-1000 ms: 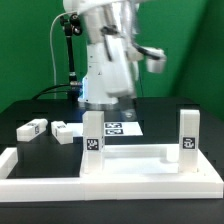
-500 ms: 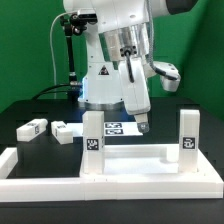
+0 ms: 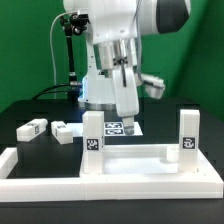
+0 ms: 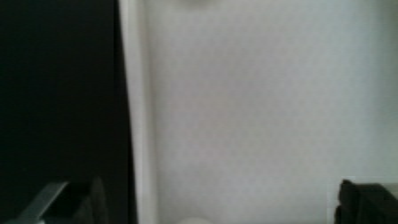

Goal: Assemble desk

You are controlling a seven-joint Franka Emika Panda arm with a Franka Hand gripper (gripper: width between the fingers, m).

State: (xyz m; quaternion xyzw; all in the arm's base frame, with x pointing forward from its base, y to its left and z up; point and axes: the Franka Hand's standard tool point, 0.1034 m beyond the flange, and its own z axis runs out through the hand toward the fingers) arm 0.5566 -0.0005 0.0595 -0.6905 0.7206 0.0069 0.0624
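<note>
The white desk top panel (image 3: 135, 158) lies at the front with two square legs standing upright on it, one (image 3: 92, 136) on the exterior view's left and one (image 3: 187, 134) on its right. Two loose legs (image 3: 32, 128) (image 3: 63, 132) lie on the black table at the left. My gripper (image 3: 131, 123) hangs low over the panel. In the wrist view the gripper (image 4: 201, 205) is open and empty. Its dark fingertips (image 4: 368, 200) stand wide apart over the blurred flat white panel.
Long low white border bars (image 3: 100, 186) run along the front and the exterior view's left (image 3: 14, 160). A dark stand with cables (image 3: 68, 50) rises behind the arm. The black table (image 4: 63, 90) shows beside the white surface in the wrist view.
The arm has swung round and the gripper has come down over the white panel. In the last half second it has shifted slightly toward the exterior view's left.
</note>
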